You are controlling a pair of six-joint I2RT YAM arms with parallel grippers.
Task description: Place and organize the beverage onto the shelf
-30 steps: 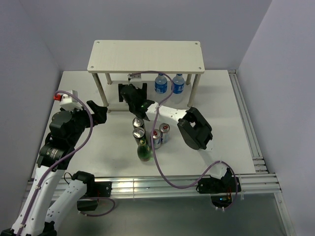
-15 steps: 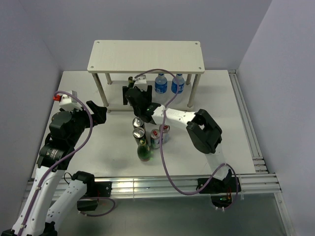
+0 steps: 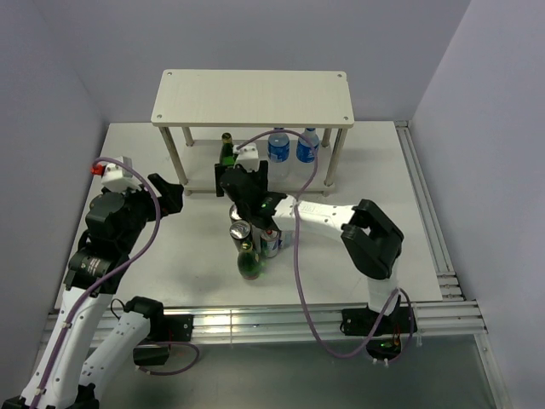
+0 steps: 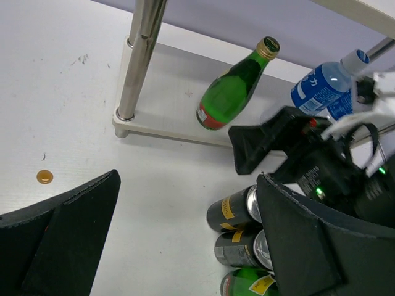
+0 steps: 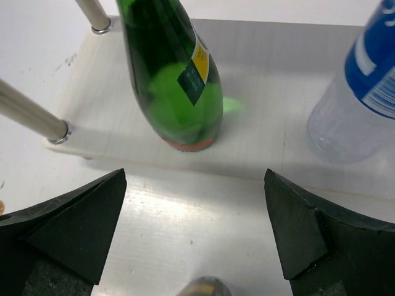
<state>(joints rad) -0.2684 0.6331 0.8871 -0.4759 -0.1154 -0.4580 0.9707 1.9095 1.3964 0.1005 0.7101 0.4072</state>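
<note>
The pale wooden shelf (image 3: 252,98) stands at the table's (image 3: 400,213) far edge, with one smooth green glass bottle (image 3: 227,152) upright near its lower board's left end. Our right gripper (image 3: 240,170) gapes empty just before it, and our left gripper (image 3: 170,194) is spread wide too. We should back straight out, clear of the bottle, then fetch the cylindrical cans (image 3: 239,230) mid-table.

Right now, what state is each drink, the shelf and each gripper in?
Shelved green bottle: upright on lower board.
Water bottles: upright on lower board.
Other green bottle: upright on table.
Black cans: upright on table.
Slim cans: on table, partly hidden.
Shelf: standing, three bottles on lower board.
Left gripper: jaws open, empty.
Right gripper: jaws open, empty.
</note>
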